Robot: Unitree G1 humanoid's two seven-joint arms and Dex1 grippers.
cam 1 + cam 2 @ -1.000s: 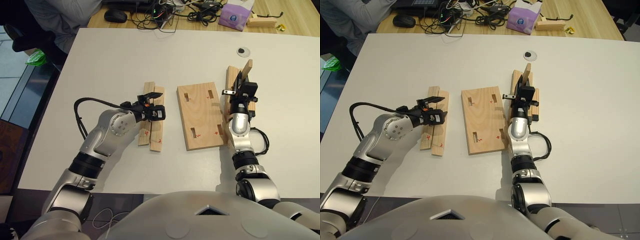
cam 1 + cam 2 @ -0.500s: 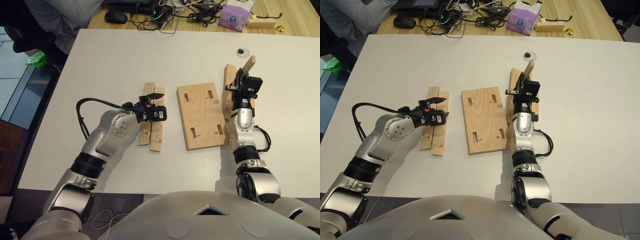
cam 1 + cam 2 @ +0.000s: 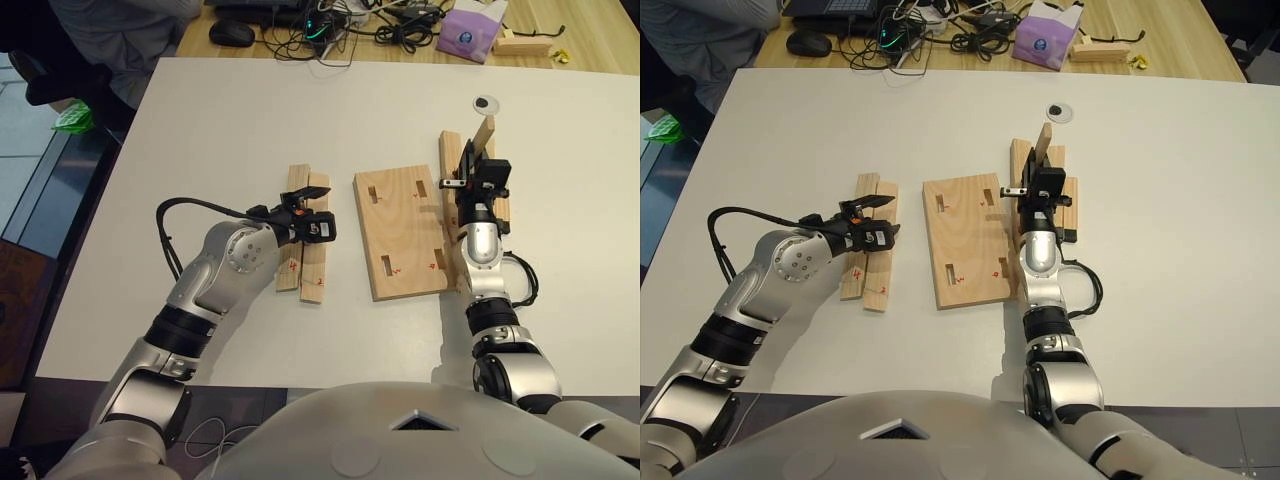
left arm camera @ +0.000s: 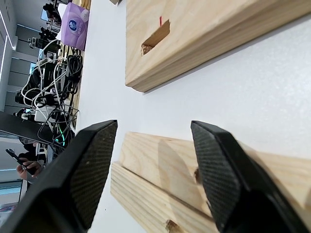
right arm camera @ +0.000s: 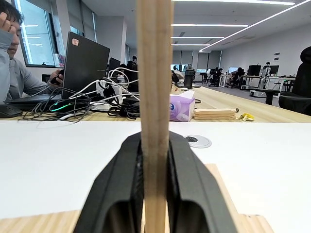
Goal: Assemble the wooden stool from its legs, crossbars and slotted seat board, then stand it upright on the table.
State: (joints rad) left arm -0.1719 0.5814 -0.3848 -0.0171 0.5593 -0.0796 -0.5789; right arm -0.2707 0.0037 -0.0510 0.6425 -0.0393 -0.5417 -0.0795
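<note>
The crossbar [image 5: 154, 97] stood nearly upright, long axis vertical, pinched in my right fingers [image 5: 121, 184] above the counter [image 3: 300, 110] right of the seat board [image 3: 400, 230], while my left fingers [image 4: 92, 165] hung spread over the legs [image 3: 311, 284].

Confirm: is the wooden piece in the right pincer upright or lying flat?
Upright. The wooden piece stands on end, clamped in the right pincer, rising above it.

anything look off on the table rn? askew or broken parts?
Nothing broken or spilled. The only oddity is one wooden piece standing on end and leaning slightly. It is clamped in the right gripper over the pile right of the seat board. Everything else lies flat.
</note>
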